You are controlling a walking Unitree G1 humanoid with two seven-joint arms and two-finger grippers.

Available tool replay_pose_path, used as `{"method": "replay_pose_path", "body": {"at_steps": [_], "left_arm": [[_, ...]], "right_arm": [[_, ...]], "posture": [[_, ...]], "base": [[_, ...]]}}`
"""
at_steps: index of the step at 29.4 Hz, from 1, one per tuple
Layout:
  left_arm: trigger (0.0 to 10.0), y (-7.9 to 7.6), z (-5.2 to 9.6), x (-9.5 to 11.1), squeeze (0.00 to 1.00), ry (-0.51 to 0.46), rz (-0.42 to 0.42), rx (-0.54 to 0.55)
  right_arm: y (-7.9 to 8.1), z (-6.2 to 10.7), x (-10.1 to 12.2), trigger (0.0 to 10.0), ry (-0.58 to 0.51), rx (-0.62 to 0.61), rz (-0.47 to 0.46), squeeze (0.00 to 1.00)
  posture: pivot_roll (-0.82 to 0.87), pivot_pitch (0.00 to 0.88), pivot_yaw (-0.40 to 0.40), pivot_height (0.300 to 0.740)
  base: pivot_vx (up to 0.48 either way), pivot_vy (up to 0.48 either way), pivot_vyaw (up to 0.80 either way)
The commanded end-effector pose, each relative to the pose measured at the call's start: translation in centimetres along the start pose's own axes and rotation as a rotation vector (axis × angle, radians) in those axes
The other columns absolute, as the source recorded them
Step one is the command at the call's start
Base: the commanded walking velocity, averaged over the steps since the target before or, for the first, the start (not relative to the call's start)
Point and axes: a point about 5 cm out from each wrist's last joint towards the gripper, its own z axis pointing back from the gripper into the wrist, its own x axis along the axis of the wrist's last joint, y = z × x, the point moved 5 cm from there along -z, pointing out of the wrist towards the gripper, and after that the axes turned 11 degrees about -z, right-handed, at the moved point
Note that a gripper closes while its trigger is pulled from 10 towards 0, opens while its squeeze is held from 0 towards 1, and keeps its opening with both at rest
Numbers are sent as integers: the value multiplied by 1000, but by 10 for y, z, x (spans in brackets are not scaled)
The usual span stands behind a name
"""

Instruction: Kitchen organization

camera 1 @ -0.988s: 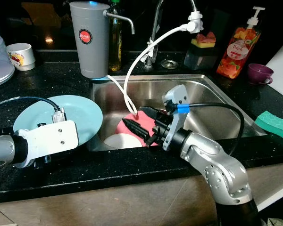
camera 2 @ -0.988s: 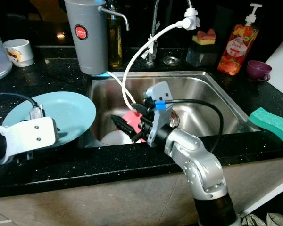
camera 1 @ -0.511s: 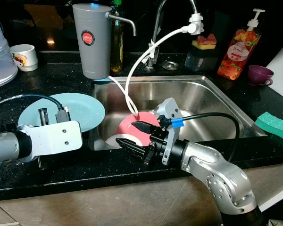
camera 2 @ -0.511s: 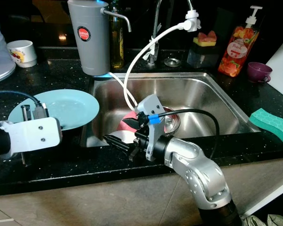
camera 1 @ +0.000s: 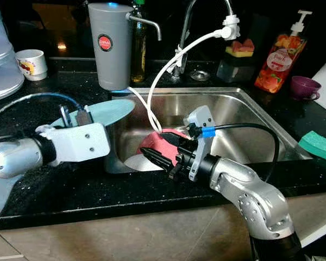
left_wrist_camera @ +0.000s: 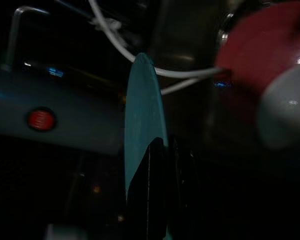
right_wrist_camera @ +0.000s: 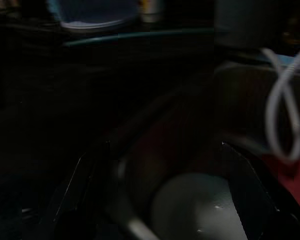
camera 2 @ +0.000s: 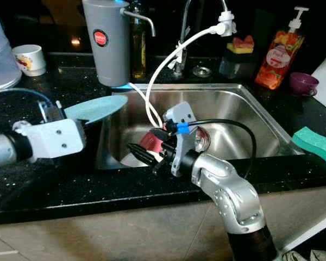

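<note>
With my left hand (camera 1: pixel 70 117) I am gripping the teal plate (camera 1: pixel 106 110) by its rim, lifting it off the desk (camera 1: pixel 54 81) toward the sink (camera 1: pixel 244 106). My right hand (camera 1: pixel 168 154), fingers spread, is reaching for the red plate (camera 1: pixel 157 144) in the sink's near left.

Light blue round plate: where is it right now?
The light blue round plate is pinched in the left gripper, raised over the steel sink's left rim, below the grey water filter.
</note>
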Motion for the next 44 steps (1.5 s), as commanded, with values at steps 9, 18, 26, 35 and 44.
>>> {"method": "replay_pose_path", "body": {"at_steps": [9, 18, 26, 35, 44], "left_arm": [[10000, 12, -23, 36, 0, -146, 6, 184], [10000, 5, -55, 44, 0, -215, 186, 263], [10000, 2, -85, 26, 0, -177, 533, 313], [10000, -23, -105, 7, 0, -130, 919, 273], [10000, -40, -115, 4, 0, -89, 996, 176]], "right_arm": [[-20, 1, 8, 10000, -44, -99, -7, 0], [-31, -1, 10, 10000, -58, -153, 0, 0], [-49, 2, 14, 10000, -73, -254, 6, 0], [-58, 6, 17, 10000, -92, -310, 4, 0], [-56, 2, 18, 10000, -103, -309, -1, 0]], "posture": [[136, 180, -95, 740], [122, 161, -103, 740], [100, 150, -92, 740], [90, 151, -85, 740], [96, 155, -84, 740]], "base": [[0, 0, 0], [0, 0, 0], [0, 0, 0], [0, 0, 0], [0, 0, 0]]}}
